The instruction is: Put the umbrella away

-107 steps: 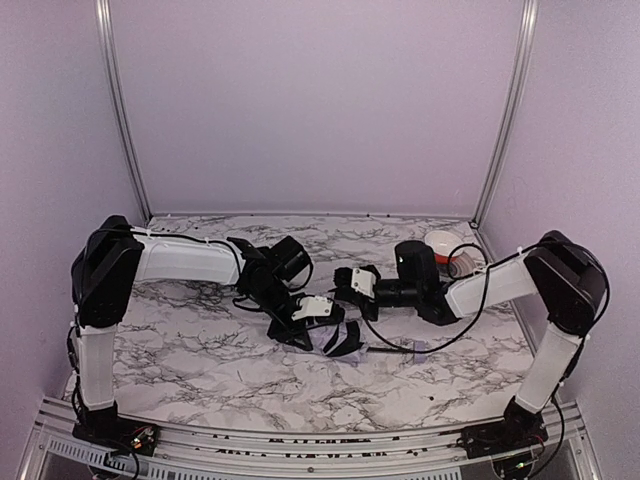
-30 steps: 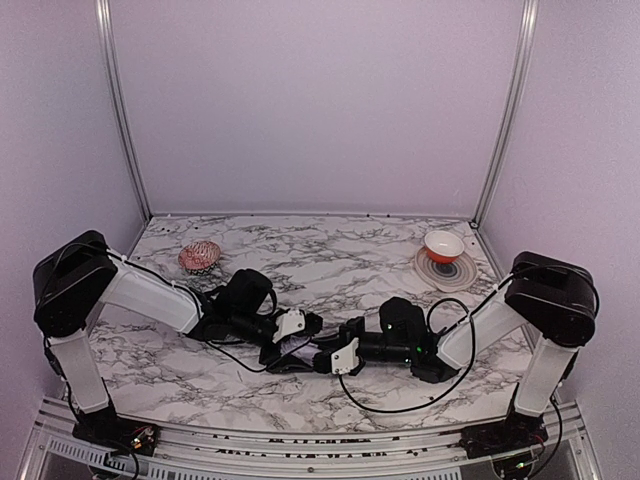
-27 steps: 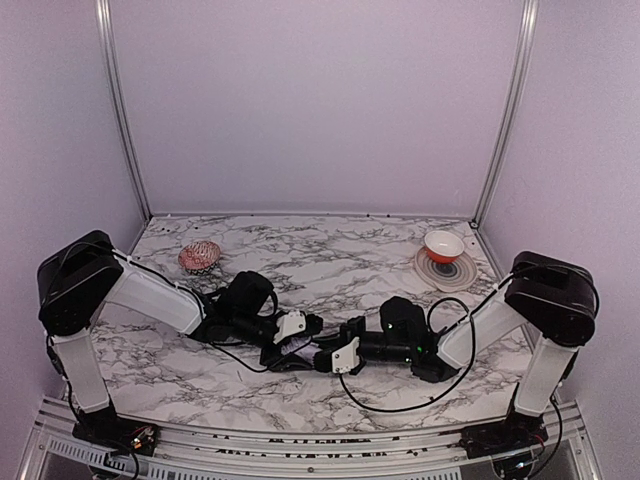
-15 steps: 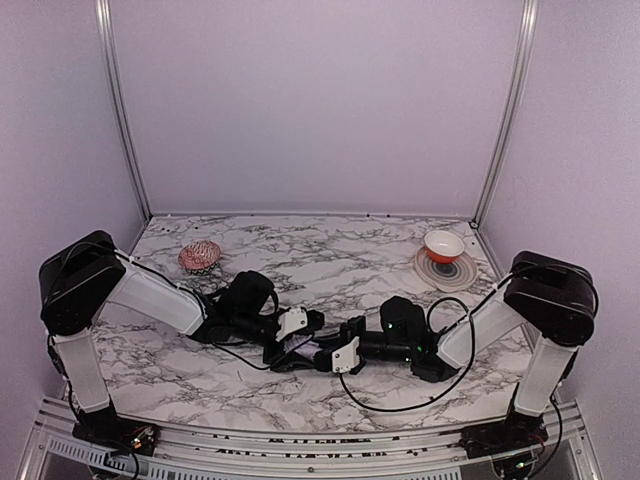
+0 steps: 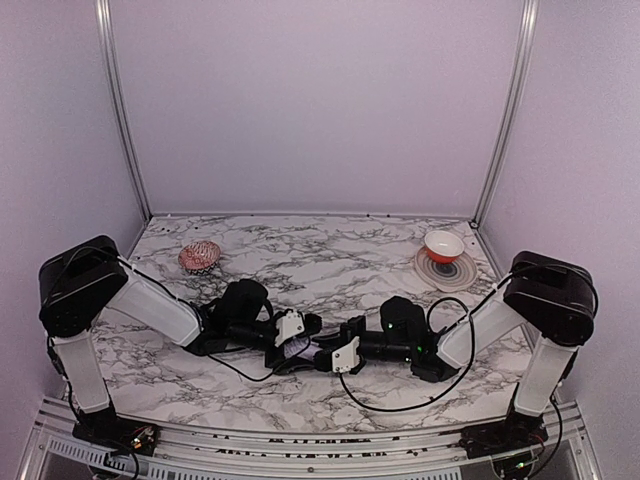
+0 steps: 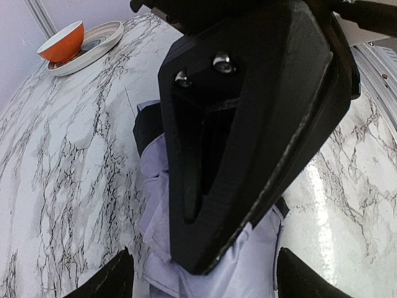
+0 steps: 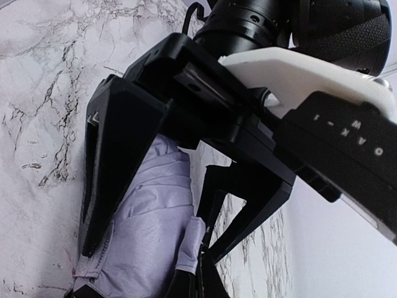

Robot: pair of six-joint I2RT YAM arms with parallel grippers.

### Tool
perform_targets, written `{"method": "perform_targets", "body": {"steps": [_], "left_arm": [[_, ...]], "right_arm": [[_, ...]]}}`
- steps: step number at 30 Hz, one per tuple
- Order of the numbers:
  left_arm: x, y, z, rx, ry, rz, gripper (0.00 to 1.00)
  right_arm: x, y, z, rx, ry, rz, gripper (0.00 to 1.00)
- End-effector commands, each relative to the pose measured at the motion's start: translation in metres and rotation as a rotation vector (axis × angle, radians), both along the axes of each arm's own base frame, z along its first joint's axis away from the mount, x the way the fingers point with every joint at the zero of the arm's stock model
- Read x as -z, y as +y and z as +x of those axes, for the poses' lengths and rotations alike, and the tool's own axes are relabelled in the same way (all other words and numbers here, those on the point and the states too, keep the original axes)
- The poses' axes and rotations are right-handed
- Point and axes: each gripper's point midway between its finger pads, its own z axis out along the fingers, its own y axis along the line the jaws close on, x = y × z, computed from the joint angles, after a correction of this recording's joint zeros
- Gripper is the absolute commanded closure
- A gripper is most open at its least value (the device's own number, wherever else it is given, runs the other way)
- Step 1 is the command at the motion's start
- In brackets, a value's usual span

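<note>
Found left end effector (image 5: pixel 308 335) spread wide astride the umbrella (image 7: pixel 152 223), not clamped; found right end effector (image 5: pixel 325 360) closed, tips pressed into the lavender fabric, actual hold not resolvable; logged right arm lower and nearer the worktop's (image 5: pixel 330 250) near edge than seconds ago, bundle tighter between the arms; judged folding well along, bundle not yet secured.

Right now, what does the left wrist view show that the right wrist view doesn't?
Left wrist only: the orange bowl on its white plate, and the right fingers, closed, seen head-on with their tip down on the fabric.
Right wrist only: the left arm's white wrist housing.
Both: the lavender umbrella lying on the marble table, and the left fingers, spread open either side of the fabric.
</note>
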Motion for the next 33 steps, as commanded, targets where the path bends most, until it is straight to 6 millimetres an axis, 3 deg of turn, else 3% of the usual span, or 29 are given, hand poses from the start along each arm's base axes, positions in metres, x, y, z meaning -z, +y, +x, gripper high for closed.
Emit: {"method": "perform_targets", "body": {"steps": [1,4,8,14,21,25,27,30,33], "left_arm": [[-0.02,-0.016,-0.001,0.024,-0.054,-0.073,0.19],[-0.017,-0.016,0.0,0.027,-0.062,-0.068,0.23],[-0.007,-0.013,-0.001,0.017,-0.038,-0.047,0.47],[0.006,-0.008,-0.003,0.004,-0.01,-0.013,0.67],[0.011,-0.006,-0.001,-0.002,-0.027,0.011,0.92],[0.014,-0.003,0.0,-0.006,-0.035,0.026,0.96],[0.014,-0.003,0.0,-0.008,-0.037,0.028,0.98],[0.016,-0.002,0.0,-0.008,-0.036,0.035,1.0],[0.016,-0.002,0.001,-0.006,-0.043,0.039,1.0]], "right_arm": [[0.01,0.001,-0.004,-0.018,0.035,-0.017,1.0],[0.011,0.0,-0.003,-0.015,0.035,-0.019,1.0],[0.008,0.0,-0.002,-0.011,0.036,-0.014,1.0],[0.005,-0.001,0.0,0.001,0.03,-0.005,1.0],[-0.011,-0.008,0.006,0.054,-0.013,0.05,0.79],[-0.018,-0.015,0.008,0.089,-0.036,0.08,0.71],[-0.032,-0.02,0.009,0.114,-0.039,0.136,0.65],[-0.052,-0.028,0.003,0.121,-0.028,0.213,0.57],[-0.059,-0.031,-0.006,0.097,0.018,0.225,0.48]]}}
